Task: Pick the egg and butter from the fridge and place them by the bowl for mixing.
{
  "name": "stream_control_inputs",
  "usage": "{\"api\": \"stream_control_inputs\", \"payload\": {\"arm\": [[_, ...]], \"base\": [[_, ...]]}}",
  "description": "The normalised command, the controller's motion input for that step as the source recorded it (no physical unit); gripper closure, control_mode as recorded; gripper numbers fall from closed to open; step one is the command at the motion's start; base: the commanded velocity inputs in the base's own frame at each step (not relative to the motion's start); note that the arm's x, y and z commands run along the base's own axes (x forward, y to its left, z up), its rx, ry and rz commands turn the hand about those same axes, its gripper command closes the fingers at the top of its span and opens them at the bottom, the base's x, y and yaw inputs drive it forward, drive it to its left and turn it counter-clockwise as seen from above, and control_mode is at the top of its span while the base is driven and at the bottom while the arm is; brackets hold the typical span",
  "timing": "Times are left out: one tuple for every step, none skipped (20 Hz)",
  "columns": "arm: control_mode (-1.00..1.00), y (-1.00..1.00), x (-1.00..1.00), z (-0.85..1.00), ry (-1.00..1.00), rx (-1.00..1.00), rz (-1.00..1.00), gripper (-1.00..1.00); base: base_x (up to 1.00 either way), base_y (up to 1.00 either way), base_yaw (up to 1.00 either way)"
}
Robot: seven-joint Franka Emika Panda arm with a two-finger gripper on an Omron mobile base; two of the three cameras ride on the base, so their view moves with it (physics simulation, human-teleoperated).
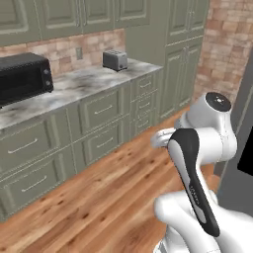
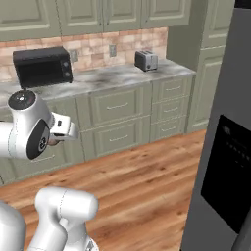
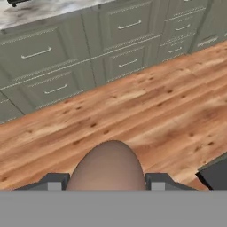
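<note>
The gripper (image 3: 107, 182) is clenched on the egg (image 3: 107, 167), high over the wooden floor (image 3: 146, 111) facing the cabinets (image 3: 119, 40), and the grip, seemingly only at its sides, could let it slip out during a swing.

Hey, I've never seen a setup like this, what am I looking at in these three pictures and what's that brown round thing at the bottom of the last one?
This is a simulated kitchen with a white robot arm on a base that can drive. Two pictures come from cameras on that base, behind the arm to its left and right. The third looks along the hand itself, down at the wooden floor. The brown round thing is the egg, held between the two dark fingers. On the marble counter stand a black microwave and a toaster. The grey fridge, door shut, is at the right.
</note>
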Motion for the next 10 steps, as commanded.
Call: {"api": "stream_control_inputs", "payload": {"arm": [[1.0, 0.0, 0.0, 0.0, 0.0, 0.0, 0.0, 1.0], [1.0, 0.0, 0.0, 0.0, 0.0, 0.0, 0.0, 1.0], [1.0, 0.0, 0.0, 0.0, 0.0, 0.0, 0.0, 1.0], [1.0, 0.0, 0.0, 0.0, 0.0, 0.0, 0.0, 1.0], [1.0, 0.0, 0.0, 0.0, 0.0, 0.0, 0.0, 1.0], [1.0, 0.0, 0.0, 0.0, 0.0, 0.0, 0.0, 1.0], [1.0, 0.0, 0.0, 0.0, 0.0, 0.0, 0.0, 1.0], [1.0, 0.0, 0.0, 0.0, 0.0, 0.0, 0.0, 1.0], [1.0, 0.0, 0.0, 0.0, 0.0, 0.0, 0.0, 1.0], [1.0, 0.0, 0.0, 0.0, 0.0, 0.0, 0.0, 1.0]], "base": [[-0.06, 0.46, 0.7], [-0.07, 0.46, 0.7], [-0.07, 0.45, 0.71], [-0.05, 0.43, 0.72], [-0.03, 0.42, 0.73], [-0.03, 0.41, 0.74], [-0.02, 0.39, 0.74], [-0.01, 0.38, 0.75], [-0.01, 0.38, 0.75], [-0.01, 0.37, 0.76]]}}
